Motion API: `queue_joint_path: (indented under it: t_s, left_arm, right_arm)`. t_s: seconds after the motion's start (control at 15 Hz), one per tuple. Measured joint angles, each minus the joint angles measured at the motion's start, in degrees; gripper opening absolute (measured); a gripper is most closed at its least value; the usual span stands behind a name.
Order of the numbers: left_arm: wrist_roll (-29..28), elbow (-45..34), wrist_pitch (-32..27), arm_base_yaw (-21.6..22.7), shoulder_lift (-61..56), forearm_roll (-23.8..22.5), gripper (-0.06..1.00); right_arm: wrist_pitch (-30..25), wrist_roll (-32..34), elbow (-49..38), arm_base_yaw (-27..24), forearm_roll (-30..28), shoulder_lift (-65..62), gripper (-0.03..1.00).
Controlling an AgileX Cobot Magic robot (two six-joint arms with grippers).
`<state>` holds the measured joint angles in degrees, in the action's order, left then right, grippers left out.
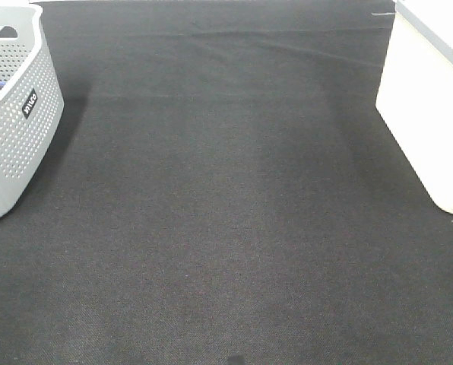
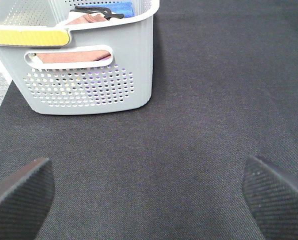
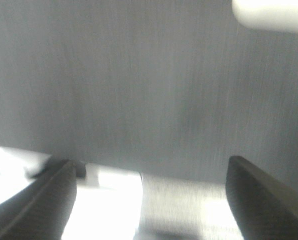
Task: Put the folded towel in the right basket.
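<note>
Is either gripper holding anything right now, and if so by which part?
Nothing is held. The left gripper is open over bare dark cloth, and the right gripper is open too, with nothing between its fingers.

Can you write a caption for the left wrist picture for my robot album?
The left tool hangs open over the dark mat, facing a grey holey basket with cloths inside.

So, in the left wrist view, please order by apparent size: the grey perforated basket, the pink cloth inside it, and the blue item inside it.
1. Grey perforated basket, clearly the largest.
2. Pink cloth, seen through the handle opening and above the rim.
3. Blue item, smallest as shown, but it is partly hidden, so its rank below the cloth is unsure.
</note>
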<state>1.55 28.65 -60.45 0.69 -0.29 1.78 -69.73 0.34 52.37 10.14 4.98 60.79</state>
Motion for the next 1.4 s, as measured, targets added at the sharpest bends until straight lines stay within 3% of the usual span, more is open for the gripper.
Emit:
queue_joint_path:
  t_s: [0.4, 0.87, 1.2, 1.4]
  left_arm:
    - [0.0, 0.0, 0.0, 0.0, 0.0, 0.0, 0.97]
    - [0.0, 0.0, 0.0, 0.0, 0.0, 0.0, 0.97]
    - [0.0, 0.0, 0.0, 0.0, 0.0, 0.0, 0.97]
    - [0.0, 0.0, 0.0, 0.0, 0.0, 0.0, 0.97]
  right_arm:
    - [7.3, -0.7, -21.7, 0.0, -3.4, -33.1, 0.77]
    - [8.7, -2.4, -23.3, 0.0, -3.9, -59.5, 0.77]
    - [8.7, -2.5, -23.3, -0.1, -3.9, -59.2, 0.77]
    - [8.8, -2.9, -23.3, -6.1, -3.9, -59.2, 0.77]
